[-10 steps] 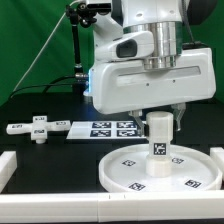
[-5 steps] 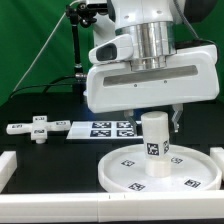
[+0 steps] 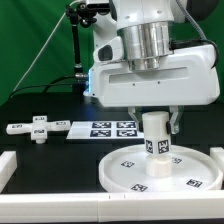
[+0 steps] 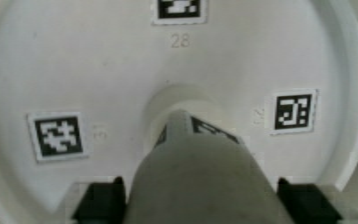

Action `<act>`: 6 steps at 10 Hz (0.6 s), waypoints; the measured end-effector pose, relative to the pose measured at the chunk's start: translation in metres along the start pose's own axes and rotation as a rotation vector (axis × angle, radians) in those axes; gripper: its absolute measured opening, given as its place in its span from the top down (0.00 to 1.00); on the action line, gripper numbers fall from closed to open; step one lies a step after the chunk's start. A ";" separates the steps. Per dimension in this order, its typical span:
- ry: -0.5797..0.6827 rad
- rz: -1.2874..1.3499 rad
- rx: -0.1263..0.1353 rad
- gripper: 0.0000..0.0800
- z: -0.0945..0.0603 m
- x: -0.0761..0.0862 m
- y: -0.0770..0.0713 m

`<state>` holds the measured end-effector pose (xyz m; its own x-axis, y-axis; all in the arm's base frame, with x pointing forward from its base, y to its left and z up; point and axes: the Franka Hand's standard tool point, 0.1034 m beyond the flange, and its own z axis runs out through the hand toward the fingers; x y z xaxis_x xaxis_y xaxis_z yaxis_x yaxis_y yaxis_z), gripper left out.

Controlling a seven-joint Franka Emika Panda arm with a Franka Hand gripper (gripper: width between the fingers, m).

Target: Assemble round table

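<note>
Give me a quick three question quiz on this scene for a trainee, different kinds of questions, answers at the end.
1. True or false: the cross-shaped piece lies on the black table, apart from the round disc.
2. What does the gripper hold between its fingers? A the post; B the cross-shaped piece; C the marker board.
3. How many tags on the disc's face show in the wrist view?
Key: 1 true. 2 A; the post stands upright over the disc's middle. 3 three.
</note>
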<state>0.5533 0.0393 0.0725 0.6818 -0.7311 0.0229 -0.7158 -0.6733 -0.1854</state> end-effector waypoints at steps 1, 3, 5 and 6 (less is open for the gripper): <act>-0.001 0.050 -0.001 0.49 0.000 0.000 0.000; -0.013 0.176 0.009 0.49 0.000 0.001 -0.001; -0.015 0.188 0.013 0.49 0.000 0.001 -0.001; -0.015 0.175 0.013 0.49 0.000 0.001 -0.001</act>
<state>0.5541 0.0394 0.0727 0.5489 -0.8355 -0.0258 -0.8221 -0.5339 -0.1976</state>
